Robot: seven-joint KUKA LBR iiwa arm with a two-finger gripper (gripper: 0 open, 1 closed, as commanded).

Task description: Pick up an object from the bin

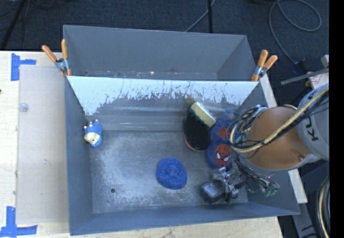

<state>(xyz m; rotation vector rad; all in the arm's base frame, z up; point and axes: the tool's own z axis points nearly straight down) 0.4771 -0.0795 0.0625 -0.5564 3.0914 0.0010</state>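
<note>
Nothing looks lifted: the gripper [219,191], apart or together I cannot tell, sits low at the bin's [161,59] five o'clock, a red-and-blue toy [221,152] at its twelve, a blue round scrubber [171,172] toward its nine

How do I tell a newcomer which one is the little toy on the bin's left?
Find the left wall of the grey bin. The small blue-and-white toy figure lies alone beside it; the round blue scrubber mid-floor is bigger and all blue.

Open bin floor [129,151] centre-left, blue pad [171,172] front, black object [195,134] right
</note>
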